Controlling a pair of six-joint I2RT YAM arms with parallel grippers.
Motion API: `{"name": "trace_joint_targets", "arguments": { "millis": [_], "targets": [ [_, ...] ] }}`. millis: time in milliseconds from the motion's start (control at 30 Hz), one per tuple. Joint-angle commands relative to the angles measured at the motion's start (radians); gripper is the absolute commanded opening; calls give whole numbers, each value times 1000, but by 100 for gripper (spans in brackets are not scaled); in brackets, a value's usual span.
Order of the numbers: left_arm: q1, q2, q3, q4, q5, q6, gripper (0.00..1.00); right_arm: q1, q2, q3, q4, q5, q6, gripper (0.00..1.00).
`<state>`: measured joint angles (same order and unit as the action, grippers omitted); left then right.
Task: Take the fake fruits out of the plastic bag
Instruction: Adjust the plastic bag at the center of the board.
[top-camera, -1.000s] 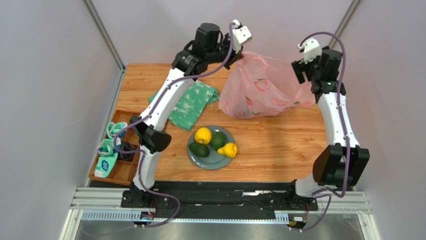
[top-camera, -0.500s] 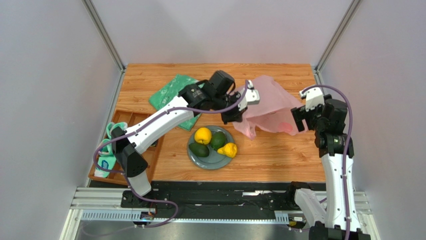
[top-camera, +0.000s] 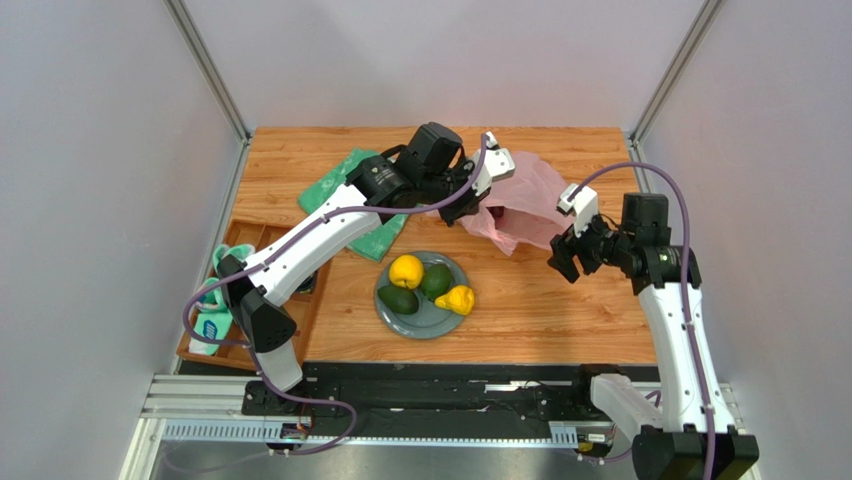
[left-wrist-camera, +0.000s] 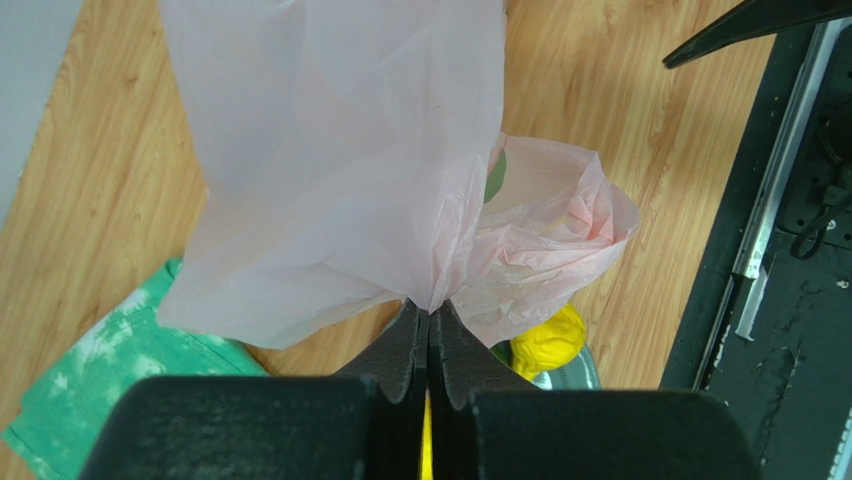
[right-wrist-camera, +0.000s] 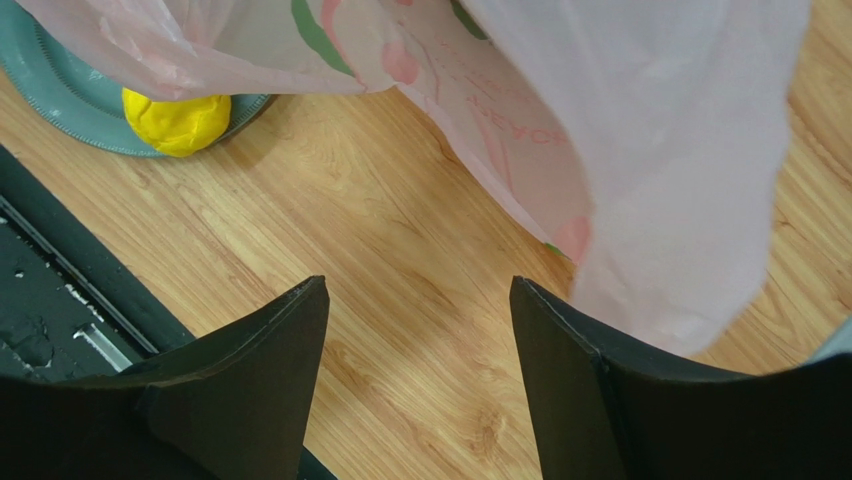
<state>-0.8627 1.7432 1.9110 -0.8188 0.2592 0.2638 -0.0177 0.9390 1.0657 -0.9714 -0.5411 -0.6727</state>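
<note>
The left white-and-black jointed arm (top-camera: 310, 240) extends forward, its left black two-finger tool (left-wrist-camera: 430, 312) with jaws pressed together. The right white-and-black jointed arm (top-camera: 675, 320) stands upright, its right black two-finger tool (right-wrist-camera: 418, 290) with jaws spread apart.

You see a pale pink plastic bag (top-camera: 525, 205) with peach and green prints, a grey-teal plate (top-camera: 428, 328), a yellow-orange citrus (top-camera: 406, 271), dark green avocados (top-camera: 398, 299) and a mottled green cloth (top-camera: 345, 180).

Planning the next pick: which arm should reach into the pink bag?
Probably right: the right gripper is open, empty, beside the plastic bag; the left gripper is shut on it.
</note>
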Motion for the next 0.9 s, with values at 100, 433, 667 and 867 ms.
{"name": "trace_joint_targets", "arguments": {
  "millis": [100, 433, 667, 867],
  "targets": [
    [17, -20, -6, -25, 0, 83, 0, 58, 113, 34, 232, 62, 11, 81],
    [25, -54, -110, -72, -34, 138, 0, 56, 72, -90, 512, 305, -56, 88],
    [31, -31, -87, -72, -25, 152, 0, 53, 24, -114, 519, 332, -152, 89],
    [40, -24, -86, -62, -25, 157, 0, 53, 108, -210, 571, 490, -261, 91]
  ]
}}
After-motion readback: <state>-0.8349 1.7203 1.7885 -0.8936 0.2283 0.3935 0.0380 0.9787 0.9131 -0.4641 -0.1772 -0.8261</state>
